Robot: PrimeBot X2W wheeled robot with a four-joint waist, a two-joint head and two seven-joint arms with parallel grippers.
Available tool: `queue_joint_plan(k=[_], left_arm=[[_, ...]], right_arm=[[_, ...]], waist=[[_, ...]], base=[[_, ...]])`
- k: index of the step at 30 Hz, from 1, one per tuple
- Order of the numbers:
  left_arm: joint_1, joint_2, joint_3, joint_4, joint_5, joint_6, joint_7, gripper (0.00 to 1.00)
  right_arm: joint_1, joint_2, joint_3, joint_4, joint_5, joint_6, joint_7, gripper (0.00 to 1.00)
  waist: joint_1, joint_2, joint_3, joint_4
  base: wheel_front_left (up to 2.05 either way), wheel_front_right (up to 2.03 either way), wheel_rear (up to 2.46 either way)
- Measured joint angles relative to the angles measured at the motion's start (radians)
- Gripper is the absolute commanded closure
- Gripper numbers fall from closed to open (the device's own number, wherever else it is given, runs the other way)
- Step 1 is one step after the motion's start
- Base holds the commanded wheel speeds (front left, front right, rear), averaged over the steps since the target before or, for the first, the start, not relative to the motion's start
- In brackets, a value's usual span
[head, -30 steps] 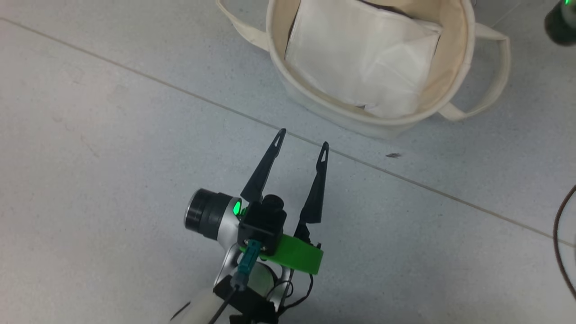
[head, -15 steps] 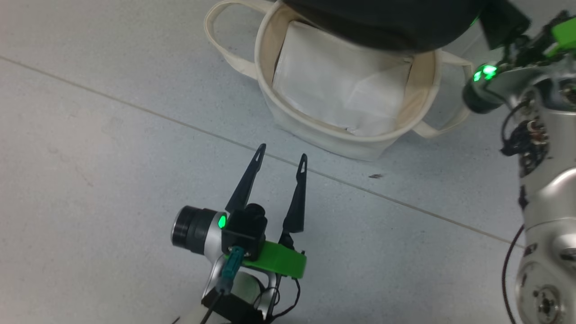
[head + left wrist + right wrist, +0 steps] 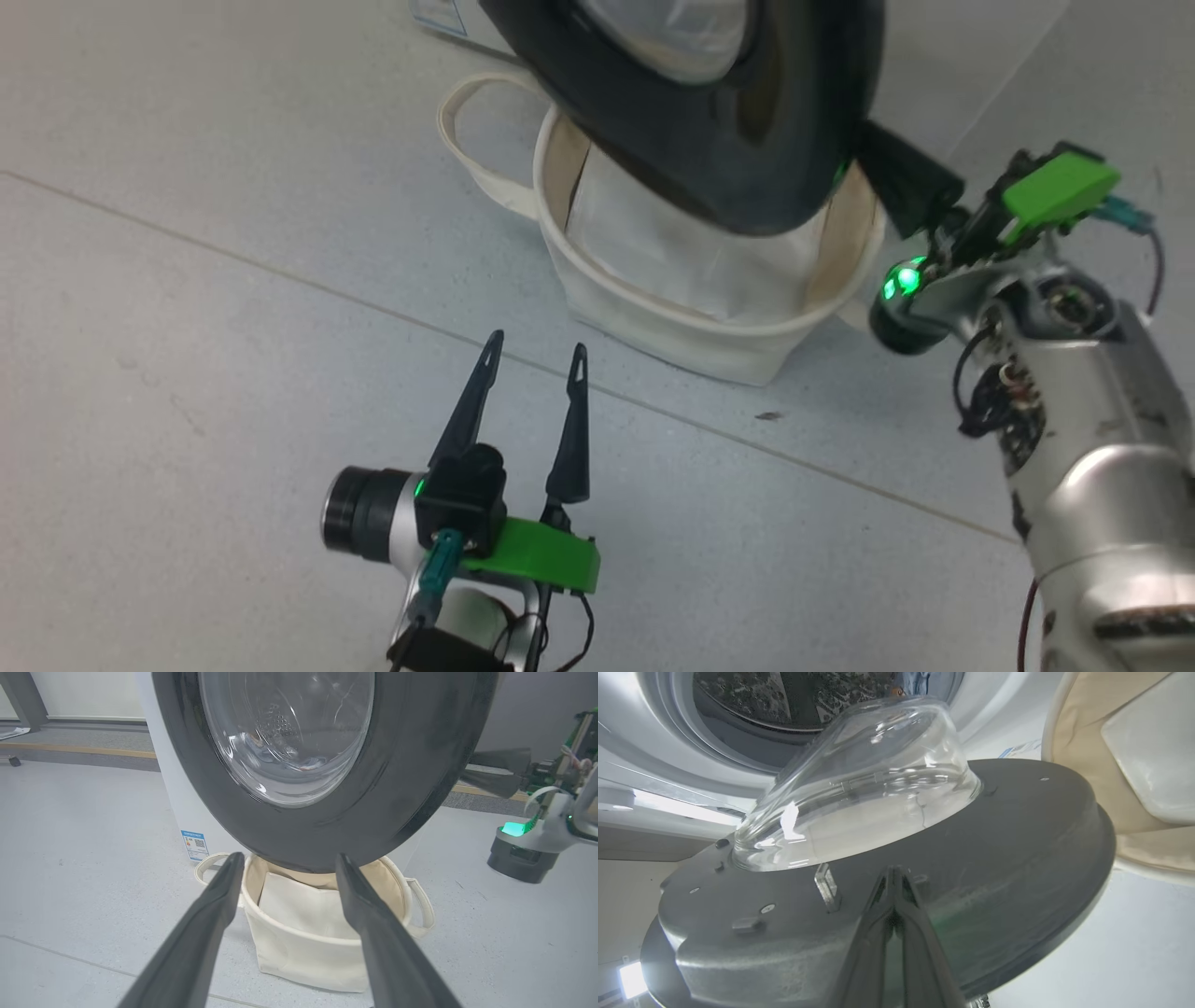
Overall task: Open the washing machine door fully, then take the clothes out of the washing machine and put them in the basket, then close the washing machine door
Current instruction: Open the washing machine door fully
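1. Behind the washing machine door [image 3: 1017,826], which overhangs the basket [image 3: 672,336], the right gripper [image 3: 893,877], fingers pressed together, meets its inner face, apparently to push it wider;
2. left gripper [image 3: 536,342] hangs spread nearby, probably to be clear of the swing.

A blue-and-white label [image 3: 195,845] with a square code is affixed low on the washing machine [image 3: 161,742] front. Its print is too small to read.
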Motion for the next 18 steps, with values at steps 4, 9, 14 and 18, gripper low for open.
queue_joint_plan(k=[4, 9, 14, 18], left_arm=[[0.031, 0.000, 0.023, -0.003, 0.000, -0.009, 0.000, 0.00], [0.068, 0.000, 0.050, -0.061, 0.000, -0.028, 0.000, 0.00], [0.099, 0.000, 0.084, -0.101, 0.014, -0.044, 0.000, 0.00], [0.116, 0.000, 0.098, -0.101, 0.019, -0.053, 0.000, 0.00]], right_arm=[[0.051, 0.004, 0.122, -0.029, 0.100, 0.000, -0.017, 1.00], [0.088, 0.004, 0.267, -0.027, 0.230, 0.000, -0.067, 1.00], [0.091, 0.005, 0.428, -0.029, 0.318, 0.000, -0.142, 1.00], [0.099, 0.004, 0.525, -0.039, 0.357, 0.000, -0.180, 1.00]], waist=[[0.0000, 0.0000, -0.035, 0.005], [0.0000, 0.0000, -0.072, 0.018], [0.0000, 0.0000, -0.083, 0.039], [0.0000, 0.0000, -0.093, 0.045]], base=[[0.00, 0.00, 0.00], [0.00, 0.00, 0.00], [0.00, 0.00, 0.00], [0.00, 0.00, 0.00]])
